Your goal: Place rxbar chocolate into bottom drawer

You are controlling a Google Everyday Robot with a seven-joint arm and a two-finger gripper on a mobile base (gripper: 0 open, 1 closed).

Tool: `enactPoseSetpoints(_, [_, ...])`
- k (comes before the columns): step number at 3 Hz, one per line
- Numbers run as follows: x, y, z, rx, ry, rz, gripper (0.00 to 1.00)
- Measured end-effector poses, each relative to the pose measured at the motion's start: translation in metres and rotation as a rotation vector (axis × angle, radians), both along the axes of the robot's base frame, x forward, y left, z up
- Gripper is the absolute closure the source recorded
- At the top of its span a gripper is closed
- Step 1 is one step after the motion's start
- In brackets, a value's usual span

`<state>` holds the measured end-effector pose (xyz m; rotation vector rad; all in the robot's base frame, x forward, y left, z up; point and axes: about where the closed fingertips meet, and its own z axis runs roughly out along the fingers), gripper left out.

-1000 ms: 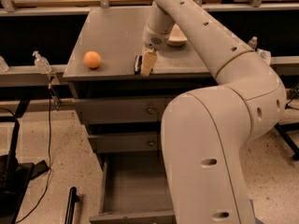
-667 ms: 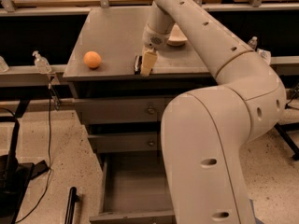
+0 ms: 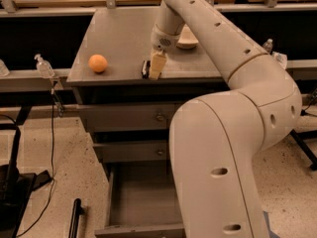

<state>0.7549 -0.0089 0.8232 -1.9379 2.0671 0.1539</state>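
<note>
Finds the cream-coloured two-finger pincer [image 3: 152,67] down at the front edge of the flat grey metal desk [image 3: 124,33], carried by a thick white jointed arm [image 3: 223,53] that fills the right of the view. Notes the small flat rxbar chocolate [image 3: 145,69] in its dark wrapper right at the pincer, on the pincer's left side in view, seemingly touching it and sitting at the desk's front lip. Cannot tell whether the pincer is clamped on the bar or merely set against it. Records a round orange fruit [image 3: 98,63] well to the left of the pincer on the same desk, apart from the bar. Logs a shallow pale bowl [image 3: 187,37] just behind and to the right of the pincer, partly hidden by the arm. Marks two shallow grey drawers with small round knobs [image 3: 124,117] directly below the pincer, both closed. Confirms the deep grey metal bottom drawer [image 3: 141,197] far below the pincer, pulled out, plain interior showing. Spots a small clear bottle [image 3: 43,66] on a grey ledge [image 3: 25,78] far left of the pincer.
</note>
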Motion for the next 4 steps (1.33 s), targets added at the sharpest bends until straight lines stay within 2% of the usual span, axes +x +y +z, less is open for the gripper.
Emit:
enactPoseSetpoints(2, [-0.055, 0.060, 0.087, 0.071, -0.115, 0.132, 1.00])
enactPoseSetpoints(3, [-0.079, 0.067, 0.109, 0.084, -0.146, 0.139, 1.00])
enactPoseSetpoints(4, [-0.113, 0.061, 0.129, 0.159, -0.186, 0.113, 1.00])
